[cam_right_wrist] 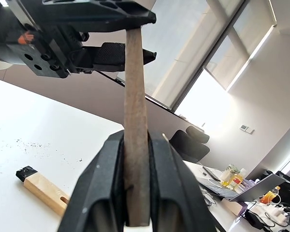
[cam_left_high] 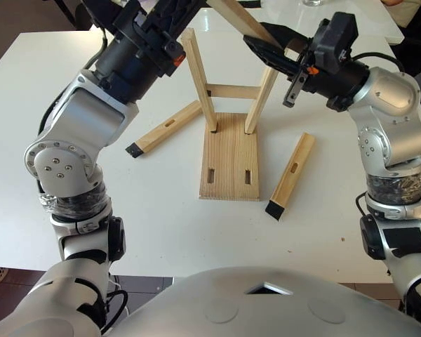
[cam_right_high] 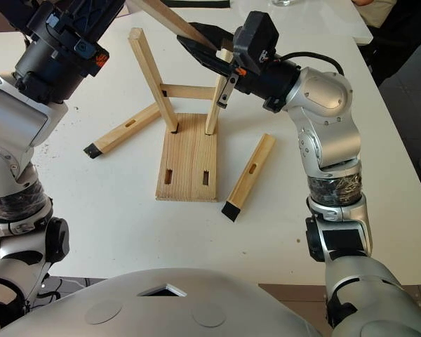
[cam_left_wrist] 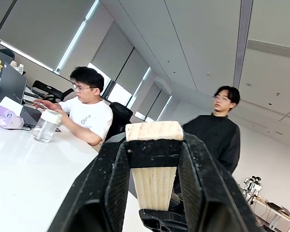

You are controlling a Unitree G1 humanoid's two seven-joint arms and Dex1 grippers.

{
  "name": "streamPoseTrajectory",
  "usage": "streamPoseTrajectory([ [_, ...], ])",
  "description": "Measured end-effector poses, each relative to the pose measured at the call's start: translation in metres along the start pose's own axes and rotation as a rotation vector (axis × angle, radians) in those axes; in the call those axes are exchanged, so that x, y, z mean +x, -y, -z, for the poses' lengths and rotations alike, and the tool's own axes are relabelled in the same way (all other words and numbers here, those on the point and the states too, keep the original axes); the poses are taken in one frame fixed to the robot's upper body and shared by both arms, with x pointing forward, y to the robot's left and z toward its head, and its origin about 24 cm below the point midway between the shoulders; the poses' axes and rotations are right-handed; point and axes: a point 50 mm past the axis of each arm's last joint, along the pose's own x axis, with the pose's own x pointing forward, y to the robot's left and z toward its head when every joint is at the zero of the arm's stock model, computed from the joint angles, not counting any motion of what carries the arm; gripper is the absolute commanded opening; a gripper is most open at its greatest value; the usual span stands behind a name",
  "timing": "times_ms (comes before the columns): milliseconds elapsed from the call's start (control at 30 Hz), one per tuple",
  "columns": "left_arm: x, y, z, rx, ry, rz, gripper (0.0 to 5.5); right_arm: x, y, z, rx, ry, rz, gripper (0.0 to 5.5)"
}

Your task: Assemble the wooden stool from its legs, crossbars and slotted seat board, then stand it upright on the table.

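Aloft, L gripper [cam_left_wrist: 154, 150], R gripper [cam_right_wrist: 137, 140] clamp bar [cam_right_high: 174, 22], board [cam_left_high: 230, 158] mid table [cam_left_high: 337, 232]

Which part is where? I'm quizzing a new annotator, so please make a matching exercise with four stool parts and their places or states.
1. seat board
2. crossbar
3. left loose leg
4. raised wooden piece

A. clamped by left gripper and right gripper
B. flat on the table, two standing legs in it
C. joins the standing legs
D. lies beside the seat board, black tip toward the robot

Pairs: 1-B, 2-C, 3-D, 4-A.
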Motion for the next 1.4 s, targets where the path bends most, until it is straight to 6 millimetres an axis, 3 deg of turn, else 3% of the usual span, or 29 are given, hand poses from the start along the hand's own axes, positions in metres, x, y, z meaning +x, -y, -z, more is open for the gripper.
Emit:
streamPoseTrajectory([
  [333, -0.009, -0.001, 0.005, 0.063, -0.083, 0.045, 1.33, -0.011, 0.005, 0.012, 0.030, -0.098, 0.042, 1.93],
  [567, -0.027, -0.017, -0.007, 0.220, -0.163, 0.016, 1.33, -0.061, 0.024, 0.015, 0.048, -0.253, 0.117, 1.96],
  [733, -0.078, -0.051, -0.023, 0.418, -0.390, -0.103, 1.33, -0.090, 0.047, 0.018, 0.012, -0.330, 0.259, 1.96],
  [1033, -0.142, -0.112, -0.050, 0.647, -0.610, -0.326, 1.33, -0.096, 0.044, 0.031, 0.012, -0.348, 0.383, 1.96],
  [1167, -0.146, -0.133, -0.050, 0.702, -0.632, -0.360, 1.33, -0.094, 0.043, 0.037, 0.020, -0.346, 0.411, 1.96],
  [1400, -0.144, -0.157, -0.026, 0.707, -0.704, -0.352, 1.33, -0.086, 0.044, 0.047, 0.035, -0.348, 0.413, 1.96],
])
